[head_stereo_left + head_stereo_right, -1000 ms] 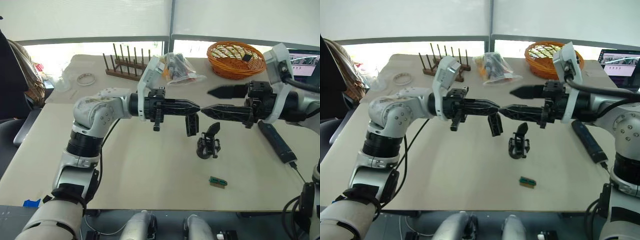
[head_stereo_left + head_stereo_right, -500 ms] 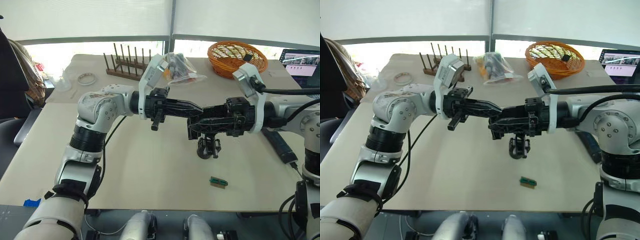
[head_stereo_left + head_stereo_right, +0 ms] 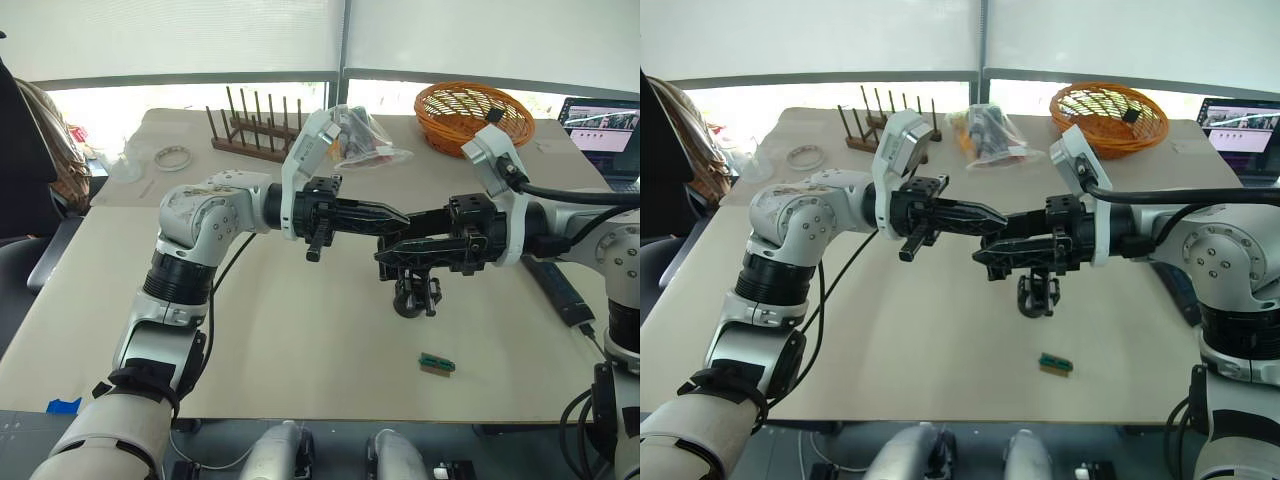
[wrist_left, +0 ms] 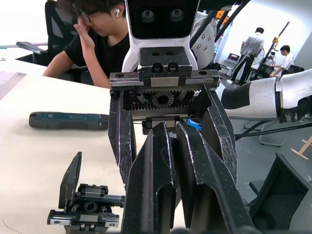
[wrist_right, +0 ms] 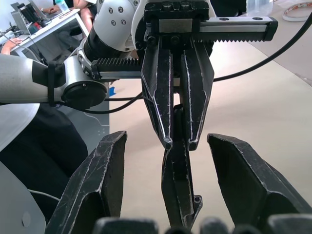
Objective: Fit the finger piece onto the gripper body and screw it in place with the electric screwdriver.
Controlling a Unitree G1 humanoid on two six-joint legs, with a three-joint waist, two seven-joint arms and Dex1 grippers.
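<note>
Left end effector (image 3: 400,213) clamps finger piece (image 5: 179,187) above beige desk (image 3: 250,330); right end effector (image 5: 175,195) spread wide around it; gripper body (image 3: 415,295) below; bright blinds (image 3: 180,40) behind.

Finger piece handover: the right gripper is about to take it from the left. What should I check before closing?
1. Left gripper is shut on the finger piece: ok.
2. Right gripper is open, with one finger on each side of the piece: ok.
3. There is a gap between the right fingers and the piece on both sides: ok, no contact yet.
4. The piece is centred between the right fingers: ok in the right wrist view.
5. Gripper body stands on the table below the handover: ok.
6. Electric screwdriver lies on the table beside the right arm: ok. Whether it is within reach: cannot tell.
</note>
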